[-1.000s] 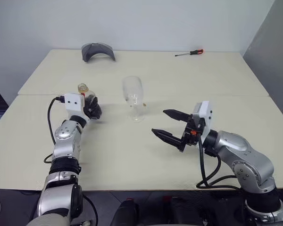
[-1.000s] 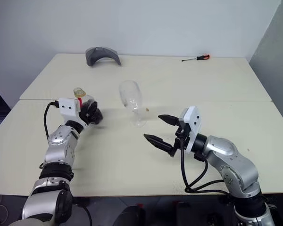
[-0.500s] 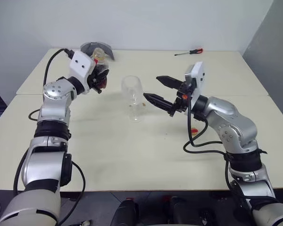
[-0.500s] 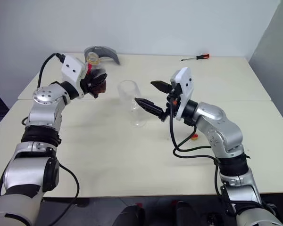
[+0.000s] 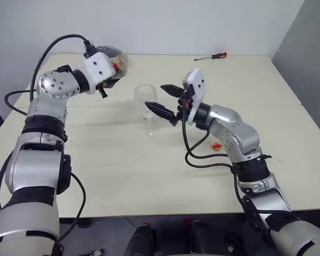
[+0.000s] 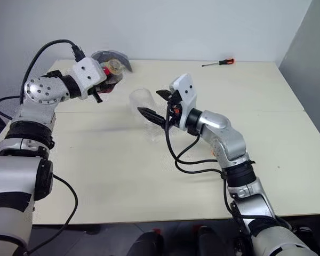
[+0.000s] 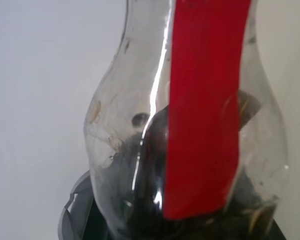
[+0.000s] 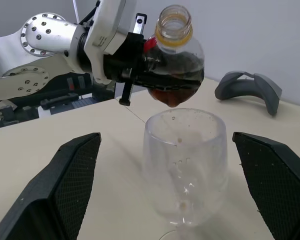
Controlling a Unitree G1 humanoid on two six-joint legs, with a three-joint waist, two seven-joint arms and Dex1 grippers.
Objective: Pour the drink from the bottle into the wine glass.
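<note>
We hold the bottle in our left gripper, clamped around its body, lifted above the table and up to the left of the wine glass, not yet over its rim. The bottle's long axis looks tilted, mouth uncapped in the right wrist view, with the drink pooled in its belly (none seems to be in the glass so far). Our right gripper stands wide, fingers either side of the bowl without touching it, so the right arm is nearer the glass. We count 1 bottle, 1 wine glass, 1 screwdriver and 1 grey curved object at the far edge.
</note>
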